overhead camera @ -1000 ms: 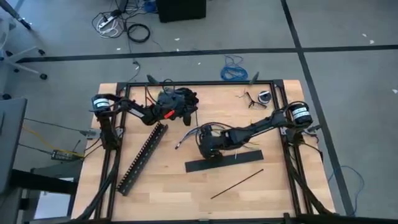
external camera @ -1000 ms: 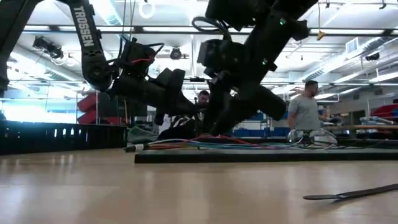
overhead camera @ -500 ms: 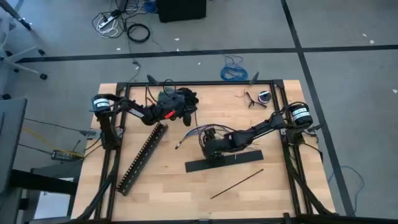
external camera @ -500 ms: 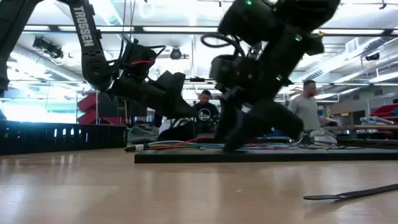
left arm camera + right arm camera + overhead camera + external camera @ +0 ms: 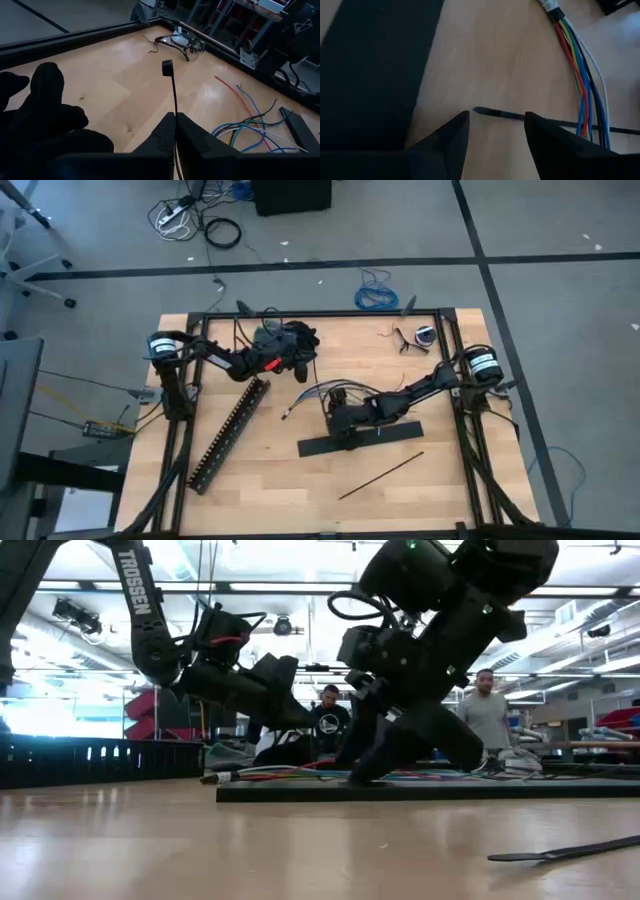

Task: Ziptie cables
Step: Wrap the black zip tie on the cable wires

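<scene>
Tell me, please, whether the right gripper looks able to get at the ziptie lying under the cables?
Probably yes: the right gripper is open, its fingers either side of the ziptie's free end on bare wood, clear of the cables.

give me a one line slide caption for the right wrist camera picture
Open right gripper hovers over a ziptie lying under the cables.

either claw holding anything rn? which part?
Left claw is shut on a ziptie, pinched low on the strip, with the head end sticking up. Right claw is open over a second ziptie on the table, holding nothing.
</scene>
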Robot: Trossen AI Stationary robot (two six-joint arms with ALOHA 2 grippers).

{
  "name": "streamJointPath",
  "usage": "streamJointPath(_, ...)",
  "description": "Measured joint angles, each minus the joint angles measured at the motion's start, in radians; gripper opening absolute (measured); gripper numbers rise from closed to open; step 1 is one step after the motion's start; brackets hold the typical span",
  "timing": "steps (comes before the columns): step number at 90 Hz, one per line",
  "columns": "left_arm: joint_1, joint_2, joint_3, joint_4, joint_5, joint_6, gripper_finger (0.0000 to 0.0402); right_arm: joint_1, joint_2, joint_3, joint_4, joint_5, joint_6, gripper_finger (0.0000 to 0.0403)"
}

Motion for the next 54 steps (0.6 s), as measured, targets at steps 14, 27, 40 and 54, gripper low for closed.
streamJointPath(14,0.0,0.0,0.0,0.0,-0.005,0.0,0.0,-0.01,0.0,0.0,0.019,-0.01,-0.002,0.0172)
streamJointPath(27,0.0,0.0,0.0,0.0,-0.012,0.0,0.0,-0.016,0.0,0.0,0.029,-0.051,-0.002,0.0159)
streamJointPath(40,0.0,0.0,0.0,0.002,-0.015,0.0,0.0,-0.017,0.0,0.0,0.058,-0.058,-0.002,0.0152)
streamJointPath(54,0.0,0.0,0.0,0.007,-0.015,0.0,0.0,-0.024,0.0,0.0,0.069,-0.081,-0.002,0.0149)
